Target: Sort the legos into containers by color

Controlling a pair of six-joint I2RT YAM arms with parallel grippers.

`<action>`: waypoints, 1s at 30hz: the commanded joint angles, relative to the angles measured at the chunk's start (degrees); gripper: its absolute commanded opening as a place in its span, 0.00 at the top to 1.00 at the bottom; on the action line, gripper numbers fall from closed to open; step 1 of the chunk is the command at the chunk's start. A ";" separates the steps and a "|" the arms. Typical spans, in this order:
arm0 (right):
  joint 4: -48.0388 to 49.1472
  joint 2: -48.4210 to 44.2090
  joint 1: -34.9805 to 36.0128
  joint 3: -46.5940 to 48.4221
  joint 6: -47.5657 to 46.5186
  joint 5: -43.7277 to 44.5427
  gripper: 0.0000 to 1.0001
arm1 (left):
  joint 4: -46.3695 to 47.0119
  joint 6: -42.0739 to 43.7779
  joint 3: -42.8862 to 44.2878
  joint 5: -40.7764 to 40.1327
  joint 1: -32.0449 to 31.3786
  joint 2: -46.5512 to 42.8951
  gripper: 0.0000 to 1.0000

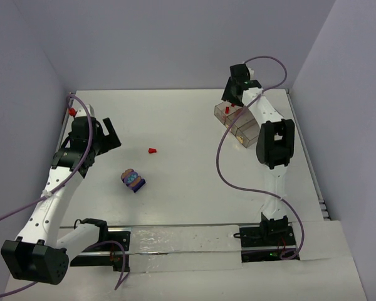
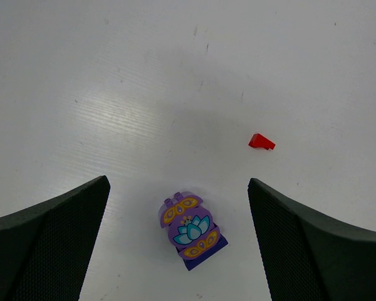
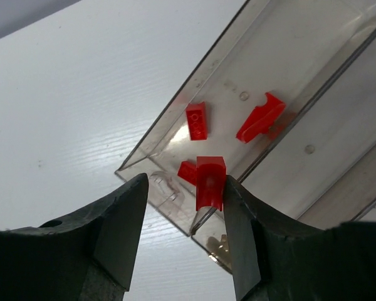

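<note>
The clear tray [image 1: 238, 125] lies at the back right. My right gripper [image 1: 235, 94] hovers over its end compartment. In the right wrist view the right gripper [image 3: 185, 182] is open, and a red lego [image 3: 210, 182] rests against its right finger above the tray's corner [image 3: 156, 141]. Three red legos [image 3: 197, 120] lie inside that compartment. My left gripper [image 1: 105, 139] is open and empty. In the left wrist view the left gripper [image 2: 178, 183] is above the purple clump [image 2: 191, 229]. The purple clump also shows mid-table in the top view [image 1: 133, 180].
A loose red lego [image 1: 151, 151] lies mid-table and also shows in the left wrist view [image 2: 261, 142]. The red bit at the far left is part of the left arm. Something tan [image 3: 222, 248] shows in the tray's neighbouring compartment. Purple cables trail from both arms.
</note>
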 commanded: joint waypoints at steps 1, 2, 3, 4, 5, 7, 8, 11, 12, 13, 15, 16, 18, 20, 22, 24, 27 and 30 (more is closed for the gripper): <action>0.01 -1.06 2.21 3.79 -1.68 1.51 0.37 | 0.65 0.47 1.72 -0.79 -0.26 -1.38 0.01; -0.33 -0.70 2.26 4.27 -1.42 1.58 0.35 | 0.57 0.49 1.70 -0.86 -0.26 -1.50 0.01; -0.52 -0.38 2.26 4.48 -1.33 1.66 0.35 | 0.62 0.58 1.62 -0.95 -0.26 -1.62 0.01; -0.75 0.16 2.26 4.78 -1.27 1.72 0.33 | 0.56 0.70 1.56 -1.07 -0.26 -1.86 0.01; -0.88 0.56 2.26 4.92 -1.26 1.67 0.33 | 0.48 0.73 1.54 -1.17 -0.26 -1.98 0.01; -1.39 1.11 2.26 5.18 -1.26 1.82 0.32 | 0.37 0.91 1.45 -1.45 -0.26 -2.07 0.01; -1.66 1.68 2.20 5.49 -1.20 2.11 0.32 | 0.37 0.91 1.40 -1.57 -0.26 -2.15 0.01; -2.44 3.41 2.14 6.63 -1.06 2.35 0.31 | 0.46 0.88 1.37 -1.43 -0.26 -1.98 0.01; -2.76 3.90 2.07 6.95 -0.98 2.35 0.31 | 0.47 0.79 1.38 -1.35 -0.26 -1.89 0.01; -2.81 4.51 2.02 7.20 -0.93 2.35 0.31 | 0.52 0.69 1.43 -1.30 -0.26 -1.79 0.01; -2.97 5.16 1.82 7.62 -0.73 2.35 0.28 | 0.55 0.69 1.50 -1.24 -0.26 -1.79 0.01; -3.05 5.53 1.82 7.82 -0.73 2.27 0.27 | 0.51 0.72 1.54 -1.27 -0.26 -1.71 0.01; -3.21 6.27 1.82 8.39 -0.76 2.17 0.26 | 0.46 0.82 1.63 -1.48 -0.26 -1.71 0.01; -3.74 7.07 1.82 8.92 -0.91 2.20 0.26 | 0.44 0.81 1.63 -1.61 -0.26 -1.56 0.01; -3.72 6.98 1.82 8.84 -0.91 2.46 0.24 | 0.43 0.73 1.69 -1.48 -0.26 -1.48 0.01; -3.63 6.71 1.82 8.59 -0.95 2.69 0.22 | 0.55 0.68 1.72 -1.41 -0.26 -1.35 0.01; -3.58 6.49 1.82 8.63 -1.17 2.91 0.18 | 0.63 0.64 1.76 -1.28 -0.26 -1.18 0.01; -2.54 5.04 1.82 6.81 -1.37 2.64 0.16 | 0.63 0.56 1.81 -1.10 -0.26 -1.04 0.01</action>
